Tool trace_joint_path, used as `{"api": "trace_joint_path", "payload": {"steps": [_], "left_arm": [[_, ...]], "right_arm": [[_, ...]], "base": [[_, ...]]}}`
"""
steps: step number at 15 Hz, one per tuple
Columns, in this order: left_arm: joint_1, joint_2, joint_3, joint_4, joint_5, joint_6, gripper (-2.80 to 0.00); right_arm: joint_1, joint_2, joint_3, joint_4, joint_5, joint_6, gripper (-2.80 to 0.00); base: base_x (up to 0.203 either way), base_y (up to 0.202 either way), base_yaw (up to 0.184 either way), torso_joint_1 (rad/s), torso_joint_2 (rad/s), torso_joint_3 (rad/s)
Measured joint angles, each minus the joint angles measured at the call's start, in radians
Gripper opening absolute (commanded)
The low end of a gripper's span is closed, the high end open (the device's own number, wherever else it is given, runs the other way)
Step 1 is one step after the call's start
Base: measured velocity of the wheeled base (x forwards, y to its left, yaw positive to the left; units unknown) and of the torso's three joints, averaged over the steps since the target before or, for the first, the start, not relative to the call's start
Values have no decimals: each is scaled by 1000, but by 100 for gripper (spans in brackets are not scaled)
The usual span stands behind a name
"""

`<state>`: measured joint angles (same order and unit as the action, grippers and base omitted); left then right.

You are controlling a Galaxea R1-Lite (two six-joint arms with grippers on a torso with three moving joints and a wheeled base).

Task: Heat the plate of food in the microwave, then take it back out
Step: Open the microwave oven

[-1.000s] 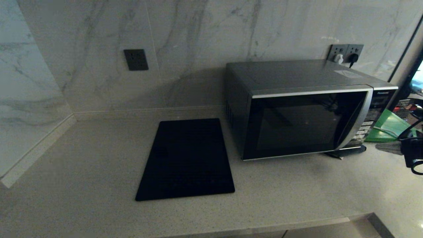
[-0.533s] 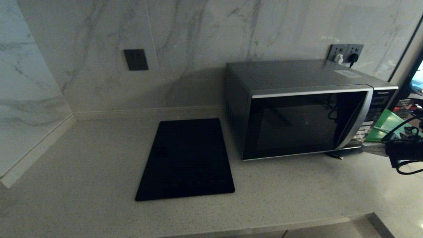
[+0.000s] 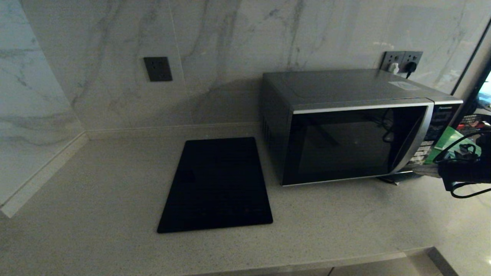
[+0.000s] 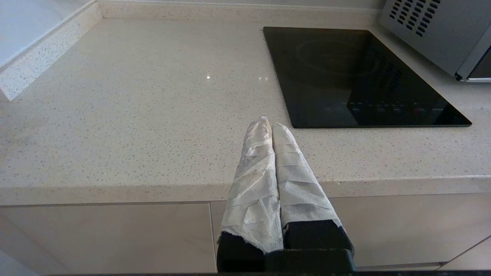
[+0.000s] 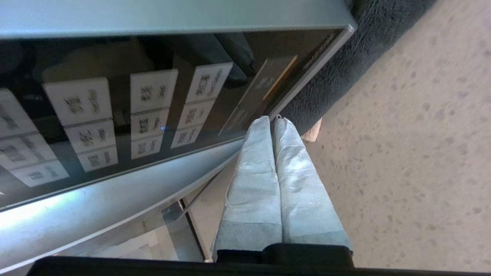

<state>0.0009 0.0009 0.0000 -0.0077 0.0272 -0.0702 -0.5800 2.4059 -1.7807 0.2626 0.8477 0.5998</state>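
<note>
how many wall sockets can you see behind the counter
2 socket spots. A dark single wall socket sits on the marble wall above the black cooktop. A socket plate with two plugs in it is behind the microwave; more may be hidden.

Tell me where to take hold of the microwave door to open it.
Go for the curved silver strip on the right edge of the microwave door, beside the button panel, approaching from the front right, where the right gripper sits, jaws shut. No protruding handle shows and the strip looks flush, so a pinch may slip; the long bar below the buttons may be a push release.
</note>
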Motion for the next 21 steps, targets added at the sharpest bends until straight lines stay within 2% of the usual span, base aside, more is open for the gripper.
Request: {"api": "trace_joint_path", "payload": {"steps": [8, 21], "left_arm": [[0, 0, 0, 0, 0, 0, -280], [0, 0, 0, 0, 0, 0, -280]], "right_arm": [[2, 48, -68, -1, 1, 3, -280], [3, 82, -141, -19, 7, 68, -280]], "base": [[0, 0, 0, 0, 0, 0], [0, 0, 0, 0, 0, 0]]}}
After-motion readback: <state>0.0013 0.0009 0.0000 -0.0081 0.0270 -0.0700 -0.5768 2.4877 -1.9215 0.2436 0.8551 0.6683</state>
